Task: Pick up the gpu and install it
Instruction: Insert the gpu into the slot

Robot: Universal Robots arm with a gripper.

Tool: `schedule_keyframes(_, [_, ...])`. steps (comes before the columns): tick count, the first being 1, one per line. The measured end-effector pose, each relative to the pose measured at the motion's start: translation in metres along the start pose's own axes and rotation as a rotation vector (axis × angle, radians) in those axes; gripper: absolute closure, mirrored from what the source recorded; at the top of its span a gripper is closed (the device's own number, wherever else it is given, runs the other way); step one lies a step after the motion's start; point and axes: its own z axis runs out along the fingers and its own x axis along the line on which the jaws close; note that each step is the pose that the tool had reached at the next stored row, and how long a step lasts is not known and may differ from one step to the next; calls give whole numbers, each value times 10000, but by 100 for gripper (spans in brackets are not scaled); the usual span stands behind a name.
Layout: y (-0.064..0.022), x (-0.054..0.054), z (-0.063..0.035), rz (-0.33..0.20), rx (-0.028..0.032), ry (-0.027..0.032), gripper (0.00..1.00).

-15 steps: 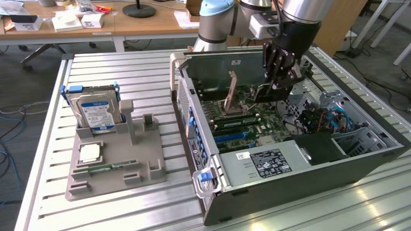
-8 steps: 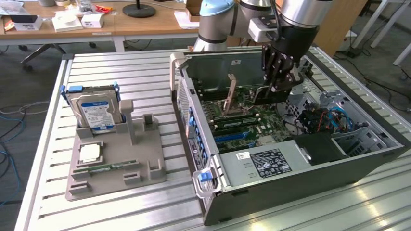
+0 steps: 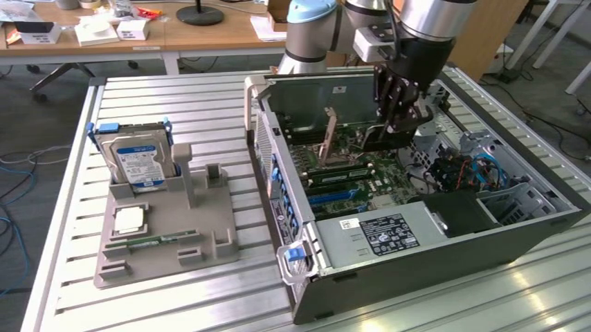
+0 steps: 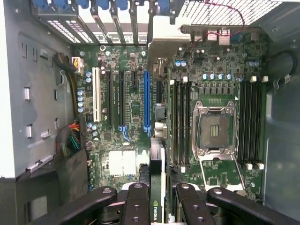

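In the upper right of the exterior view, the gripper is clamping the gpu across its two flat faces and holding it edge-down inside the open computer case, above the motherboard. In the wrist view the card is showing edge-on between the fingers, near the long blue slot. It is probably handling as a light, stiff yet fragile board, best pinched along its upper edge, away from the contacts.
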Motion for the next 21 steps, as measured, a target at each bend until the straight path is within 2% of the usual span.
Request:
schedule_keyframes(13, [13, 6, 176, 8, 0, 0, 73])
schedule_keyframes(21, [13, 7, 183, 8, 0, 0, 73])
